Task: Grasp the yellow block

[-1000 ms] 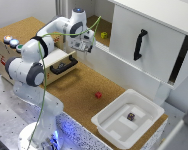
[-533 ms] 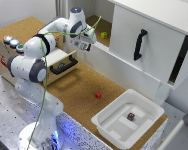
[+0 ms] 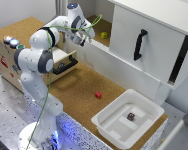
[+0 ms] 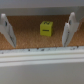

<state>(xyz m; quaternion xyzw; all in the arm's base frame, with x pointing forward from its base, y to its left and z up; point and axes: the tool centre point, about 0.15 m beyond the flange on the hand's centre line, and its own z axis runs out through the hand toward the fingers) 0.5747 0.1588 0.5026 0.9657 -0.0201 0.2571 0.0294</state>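
The yellow block (image 3: 103, 35) is a tiny cube with dark marks, sitting on the cork floor inside the open cabinet. In the wrist view the yellow block (image 4: 46, 28) stands beyond the fingertips, in line with the gap between them. My gripper (image 3: 84, 39) hovers at the cabinet's mouth, a short way to the exterior view's left of the block. Seen from the wrist, the gripper (image 4: 37, 31) is open and holds nothing. Both fingers (image 4: 68, 29) stand well apart, and neither touches the block.
A small red cube (image 3: 98, 95) lies on the cork table. A white tray (image 3: 111, 127) near the front holds a dark purple cube (image 3: 130, 116). The cabinet door (image 3: 154, 55) with a black handle (image 3: 139, 44) hangs open. An open drawer (image 3: 64, 65) juts out beside the arm.
The gripper has crept slightly up and back in the exterior view, nearer the cabinet opening. The cubes have not moved.
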